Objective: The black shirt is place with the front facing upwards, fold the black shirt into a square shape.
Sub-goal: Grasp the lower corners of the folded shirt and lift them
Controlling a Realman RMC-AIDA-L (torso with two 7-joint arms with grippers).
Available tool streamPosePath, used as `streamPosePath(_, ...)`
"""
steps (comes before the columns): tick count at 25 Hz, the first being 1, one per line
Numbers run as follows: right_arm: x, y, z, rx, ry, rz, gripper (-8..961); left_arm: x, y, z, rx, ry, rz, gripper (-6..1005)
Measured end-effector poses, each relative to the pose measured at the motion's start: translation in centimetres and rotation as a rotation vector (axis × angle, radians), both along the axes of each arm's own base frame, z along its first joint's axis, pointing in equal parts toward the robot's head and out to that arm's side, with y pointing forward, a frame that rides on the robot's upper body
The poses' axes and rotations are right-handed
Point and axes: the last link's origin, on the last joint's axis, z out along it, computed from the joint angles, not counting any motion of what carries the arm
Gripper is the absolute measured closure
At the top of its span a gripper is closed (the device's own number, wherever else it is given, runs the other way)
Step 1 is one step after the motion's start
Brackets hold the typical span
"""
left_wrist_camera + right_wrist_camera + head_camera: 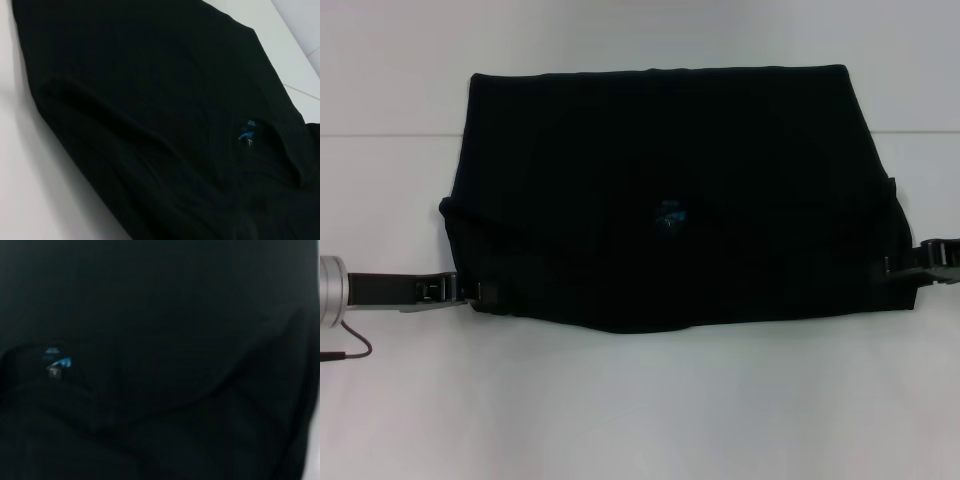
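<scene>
While the shirt (pixel 670 200) lies folded into a wide dark block on the white table (pixel 640 400), its near corners are met from both sides. At the near left corner the left gripper (pixel 472 291) is seen at the hem; at the right edge the right gripper (pixel 892 266) touches the cloth. Whether either is clamped cannot be told. A blue label (pixel 670 214) is seen mid-shirt.
</scene>
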Motion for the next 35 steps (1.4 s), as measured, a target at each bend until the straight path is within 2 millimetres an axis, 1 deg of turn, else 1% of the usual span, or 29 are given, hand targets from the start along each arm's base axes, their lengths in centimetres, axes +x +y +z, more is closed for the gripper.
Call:
streamPosePath(3,-0.3,0.1,-0.6,-0.021,-0.024,0.019,189,0.0,-0.1,-0.1,-0.001,-0.001,0.001,959)
streamPosePath(10,-0.2,0.0,-1.0,-0.033,-0.051,0.024,339,0.0,-0.1,-0.1,-0.003,-0.003,0.002,958)
streamPosePath(14,-0.1,-0.1,-0.7,-0.034,-0.041,0.021,425,0.0,-0.1,-0.1,-0.004,-0.002,-0.001,958)
streamPosePath(19,0.2,-0.3,-0.2,-0.041,-0.046,0.021,669,0.1,-0.3,-0.2,-0.017,-0.009,-0.015,958)
streamPosePath(23,0.4,-1.1,0.2,-0.09,-0.037,0.028,809,0.9,-1.2,-0.2,-0.086,-0.046,-0.058,958)
streamPosePath(25,0.7,-2.2,0.6,-0.154,-0.029,0.038,879,1.5,-2.2,-0.2,-0.178,-0.063,-0.088,958)
streamPosePath(27,1.0,-3.5,0.9,-0.23,-0.022,0.051,891,1.5,-3.3,0.0,-0.267,-0.065,-0.101,958)
streamPosePath(30,1.9,-6.5,1.1,-0.386,-0.024,0.072,897,1.6,-5.5,0.5,-0.424,-0.08,-0.108,958)
streamPosePath(32,2.6,-9.0,0.5,-0.521,-0.026,0.079,898,1.8,-7.1,0.7,-0.531,-0.111,-0.105,958)
streamPosePath(34,3.1,-10.6,-0.3,-0.615,-0.038,0.087,898,2.1,-8.3,0.7,-0.612,-0.135,-0.101,958)
streamPosePath(35,3.2,-11.0,-0.6,-0.637,-0.043,0.092,898,2.2,-8.7,0.7,-0.638,-0.139,-0.099,958)
